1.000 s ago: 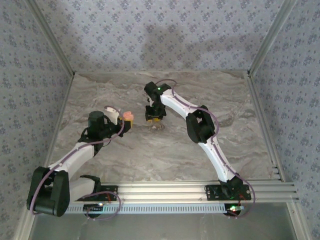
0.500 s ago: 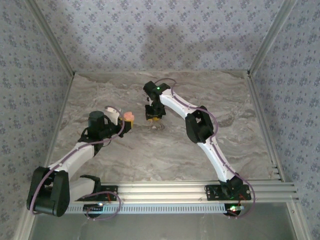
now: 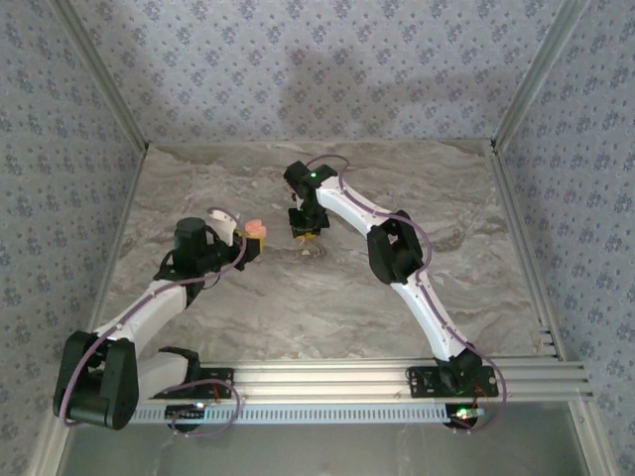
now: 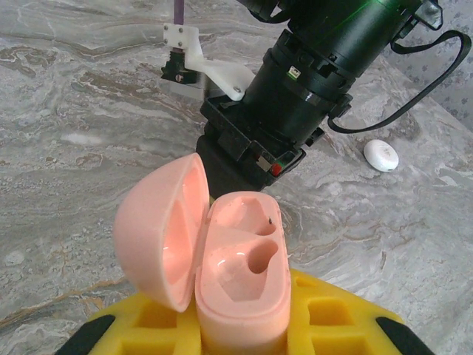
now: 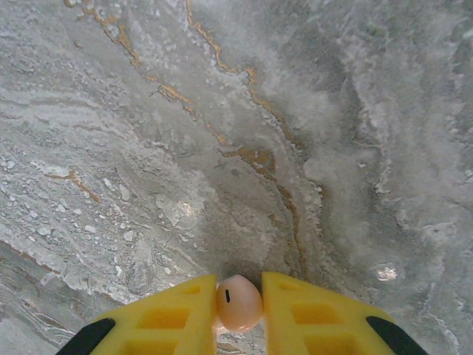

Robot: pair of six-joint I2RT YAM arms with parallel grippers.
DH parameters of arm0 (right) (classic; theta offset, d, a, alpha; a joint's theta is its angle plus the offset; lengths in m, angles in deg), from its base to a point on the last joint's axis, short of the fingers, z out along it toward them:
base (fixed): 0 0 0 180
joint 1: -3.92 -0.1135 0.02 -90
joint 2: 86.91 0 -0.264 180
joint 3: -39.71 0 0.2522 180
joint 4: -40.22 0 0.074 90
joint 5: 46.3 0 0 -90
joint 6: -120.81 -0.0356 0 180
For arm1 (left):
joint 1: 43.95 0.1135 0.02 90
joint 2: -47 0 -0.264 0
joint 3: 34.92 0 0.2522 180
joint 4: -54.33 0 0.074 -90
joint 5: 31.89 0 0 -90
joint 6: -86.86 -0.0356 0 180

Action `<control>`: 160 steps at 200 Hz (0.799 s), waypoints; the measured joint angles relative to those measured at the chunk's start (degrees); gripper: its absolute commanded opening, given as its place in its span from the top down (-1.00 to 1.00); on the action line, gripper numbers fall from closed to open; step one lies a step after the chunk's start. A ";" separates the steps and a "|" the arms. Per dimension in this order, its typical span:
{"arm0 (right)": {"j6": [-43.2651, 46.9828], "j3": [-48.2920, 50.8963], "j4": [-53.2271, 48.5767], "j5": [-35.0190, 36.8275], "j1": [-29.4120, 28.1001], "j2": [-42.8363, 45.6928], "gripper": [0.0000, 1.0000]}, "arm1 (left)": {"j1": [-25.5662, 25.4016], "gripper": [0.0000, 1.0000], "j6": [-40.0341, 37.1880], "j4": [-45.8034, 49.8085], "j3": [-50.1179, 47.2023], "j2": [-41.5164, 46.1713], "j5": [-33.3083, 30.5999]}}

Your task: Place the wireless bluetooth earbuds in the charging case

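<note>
1. Yellow fingers of the right gripper [image 5: 239, 287] pinch one pale earbud [image 5: 238, 305] by its rounded end. It is low over the marble bench [image 5: 148, 148], midway between the side edges and nearer the far edge. So slight a hold could let it twist or squirt out.
2. The left gripper [image 4: 240, 333] is clamped on the pink charging case [image 4: 240, 277], raised nearer the bench's left edge, with its lid [image 4: 159, 229] open. Both wells look empty. The lid could block an approach from its side.
3. A tilted stem would likely jam on a well's rim.
4. Hard pressing may push the case through the left fingers.
5. The white disc [image 4: 381, 155] on the bench is no earbud.
</note>
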 measured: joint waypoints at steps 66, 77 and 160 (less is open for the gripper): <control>1.22 14.56 7.50 -0.17 0.39 8.26 0.62 | -0.17 0.87 0.11 -1.51 0.00 -0.94 0.59; 1.31 19.15 9.77 -0.46 0.74 11.15 0.62 | -0.83 0.86 0.07 -3.21 -0.17 -1.62 0.37; 2.62 49.42 28.83 -1.27 6.08 35.60 0.63 | -12.87 0.91 -5.68 -17.66 -0.55 -19.54 -0.92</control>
